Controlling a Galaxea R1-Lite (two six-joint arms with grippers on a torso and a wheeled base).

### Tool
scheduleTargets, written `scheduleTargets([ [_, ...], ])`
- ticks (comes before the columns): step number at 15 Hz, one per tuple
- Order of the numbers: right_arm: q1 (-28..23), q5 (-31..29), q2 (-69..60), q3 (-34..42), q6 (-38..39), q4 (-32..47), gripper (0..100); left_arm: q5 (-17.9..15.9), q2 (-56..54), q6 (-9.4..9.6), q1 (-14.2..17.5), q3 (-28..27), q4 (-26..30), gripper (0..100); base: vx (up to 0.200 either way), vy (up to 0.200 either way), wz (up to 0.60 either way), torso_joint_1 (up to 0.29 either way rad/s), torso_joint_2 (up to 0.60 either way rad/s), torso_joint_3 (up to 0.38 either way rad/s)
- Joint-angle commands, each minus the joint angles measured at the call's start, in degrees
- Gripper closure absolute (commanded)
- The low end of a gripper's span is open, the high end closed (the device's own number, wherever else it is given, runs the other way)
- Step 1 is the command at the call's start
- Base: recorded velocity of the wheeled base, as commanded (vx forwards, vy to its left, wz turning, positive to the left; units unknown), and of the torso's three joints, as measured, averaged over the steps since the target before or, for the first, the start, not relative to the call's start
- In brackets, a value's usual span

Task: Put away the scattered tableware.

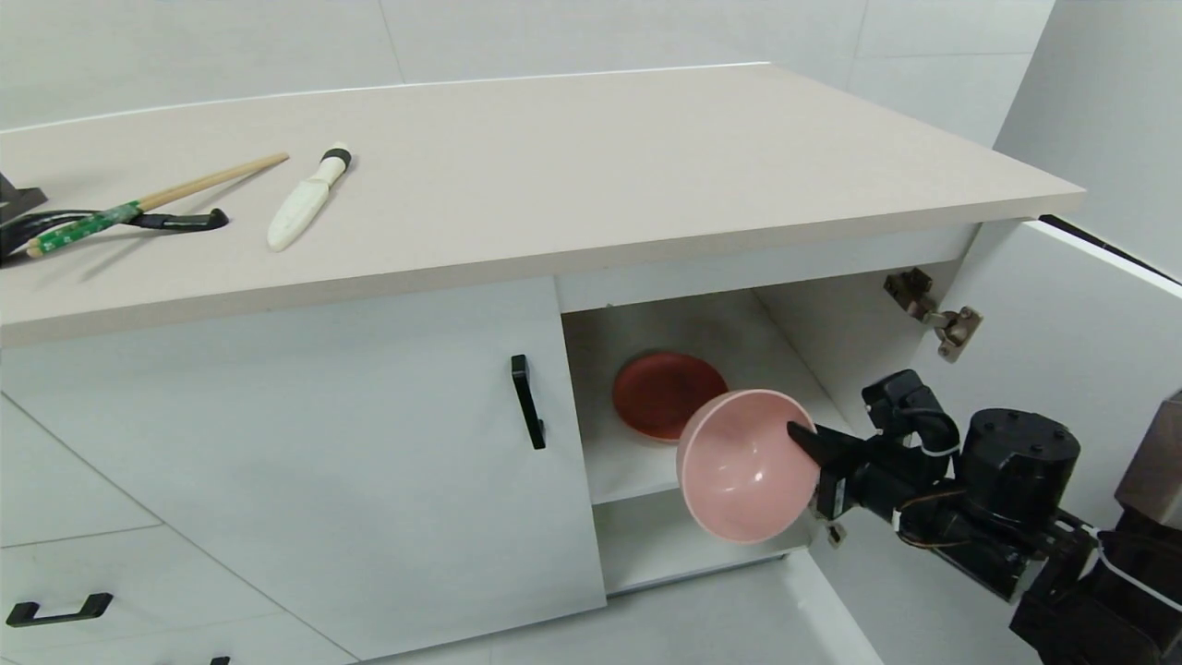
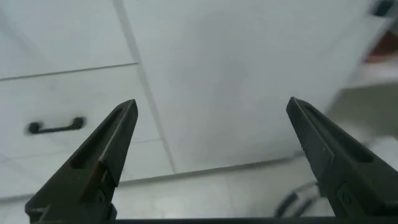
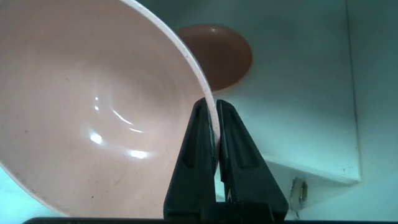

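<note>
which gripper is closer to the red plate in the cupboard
Right. The right gripper holds the pink bowl by its rim just in front of the red plate; the left gripper, open, faces the closed door beside the opening.

place: kitchen | worktop (image 1: 600, 157): pale beige, over white cabinets (image 1: 323, 443) with black handles (image 1: 527, 401) | drawers (image 1: 83, 499): low at left | wall (image 1: 277, 46): large white tiles | open cupboard shelf (image 1: 628, 466): red plate (image 1: 667, 394) | on worktop: wooden chopsticks (image 1: 157, 199), small knife (image 1: 305, 199)
</note>
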Motion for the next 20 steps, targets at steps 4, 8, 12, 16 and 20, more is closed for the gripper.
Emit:
scheduleTargets([
  [4,-1.81,0.08,6.24,-15.53,1.65,4.80,100,4.05,-2.28,4.72,7.48,0.02,1.04,0,0.000,0.000,0.00,0.000,0.00,0.000],
  [8,-2.16,0.52,7.82,-25.37,5.34,13.86,100,3.00,-6.93,6.22,10.82,0.02,3.06,0,0.000,0.000,0.00,0.000,0.00,0.000],
  [12,-2.16,1.31,10.02,-33.11,5.26,18.87,100,-12.56,-7.02,5.25,10.74,0.02,3.06,0,0.000,0.000,0.00,0.000,0.00,0.000],
  [16,-2.25,1.31,10.64,-36.53,6.75,25.72,100,-23.37,-7.02,5.34,10.74,0.02,3.59,0,0.000,0.000,0.00,0.000,0.00,0.000],
  [20,-3.04,1.31,13.54,-40.49,7.63,29.76,100,-15.81,-7.02,3.14,10.74,-0.06,3.06,0,0.000,0.000,0.00,0.000,0.00,0.000],
])
